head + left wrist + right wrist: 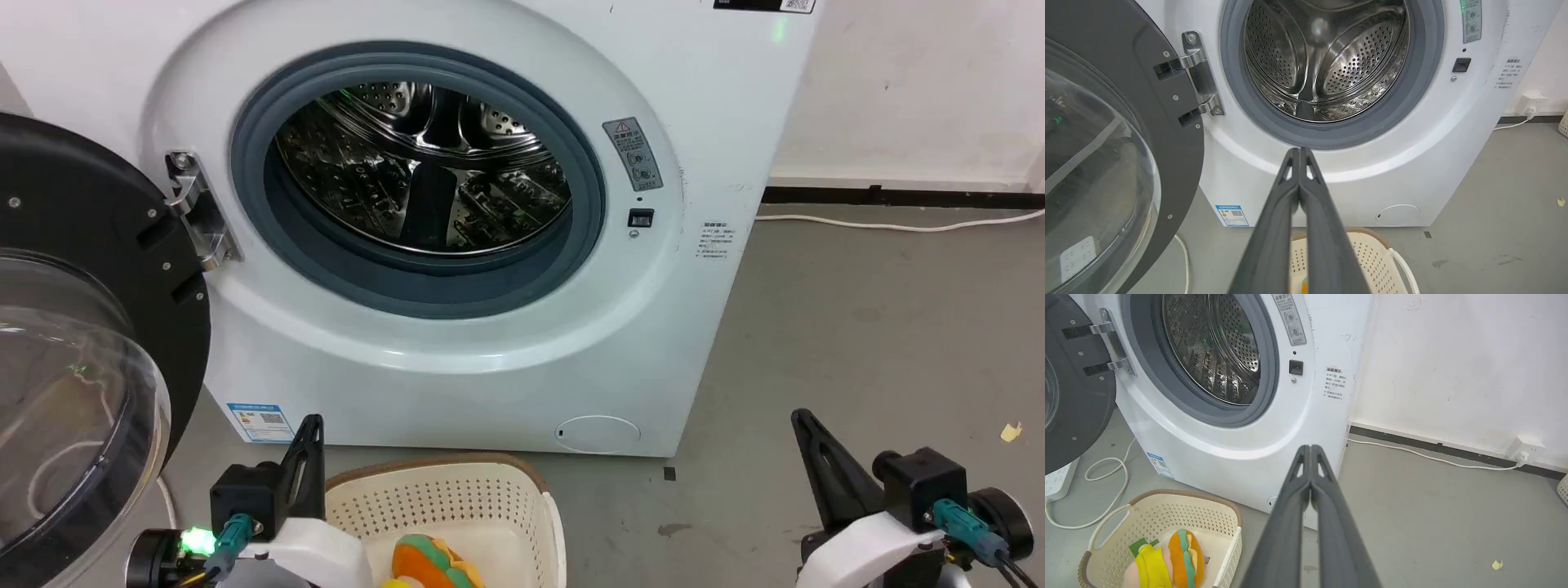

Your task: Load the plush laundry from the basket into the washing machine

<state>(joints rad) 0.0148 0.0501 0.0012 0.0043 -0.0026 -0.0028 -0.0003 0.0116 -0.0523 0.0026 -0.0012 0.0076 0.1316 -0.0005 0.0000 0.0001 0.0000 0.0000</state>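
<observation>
Plush laundry (pixel 1167 561) in basket (pixel 1216 510), clearest from right wrist cam; both hands (pixel 1300 153) (pixel 1310 449) closed, prob. empty.

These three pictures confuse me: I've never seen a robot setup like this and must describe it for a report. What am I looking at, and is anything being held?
It is a wheeled robot with two arms, seen through three cameras. One picture comes from its head and looks slightly down at the front of the washing machine. There the left gripper is at lower left and the right gripper at lower right. The other two pictures come from the wrists and look along each arm's dark fingers. Both pairs are pressed shut and hold nothing. Ahead stands the washing machine, its door swung open and its steel drum on show. On the floor before it, the basket holds the plush laundry.
</observation>
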